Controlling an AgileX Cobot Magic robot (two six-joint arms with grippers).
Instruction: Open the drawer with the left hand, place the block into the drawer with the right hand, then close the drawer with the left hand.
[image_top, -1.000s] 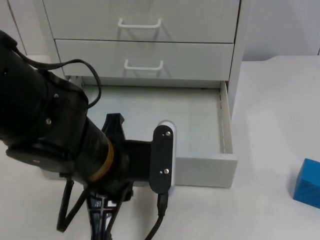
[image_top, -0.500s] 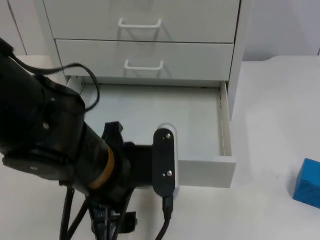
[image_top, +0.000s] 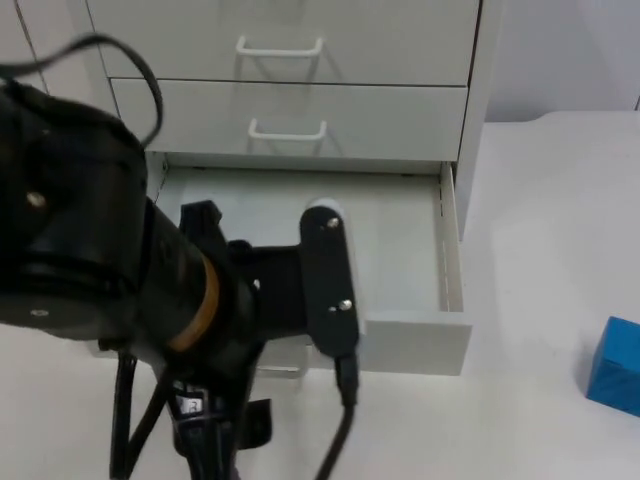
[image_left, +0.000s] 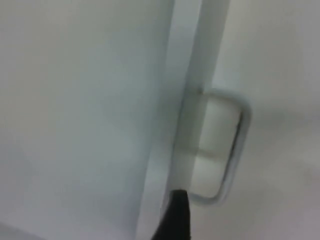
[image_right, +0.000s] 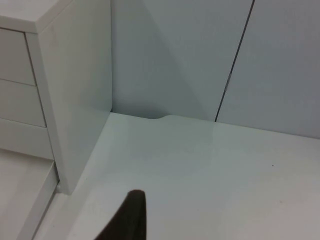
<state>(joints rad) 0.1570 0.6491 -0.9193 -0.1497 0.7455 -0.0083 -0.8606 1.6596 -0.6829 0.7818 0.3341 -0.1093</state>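
Top view: your left arm (image_top: 130, 300) overhangs the open drawer (image_top: 400, 330); block (image_top: 614, 365) sits apart on the tabletop (image_top: 540, 430). Left jaws are part open, right jaws open.

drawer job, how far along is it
Done: the bottom drawer is pulled out and holds nothing. In hand: the left gripper is at the drawer front, by its handle; the left arm covers that spot from above. Left: the blue block sits on the table right of the drawer, to be placed inside by the right arm, which waits; then closing.
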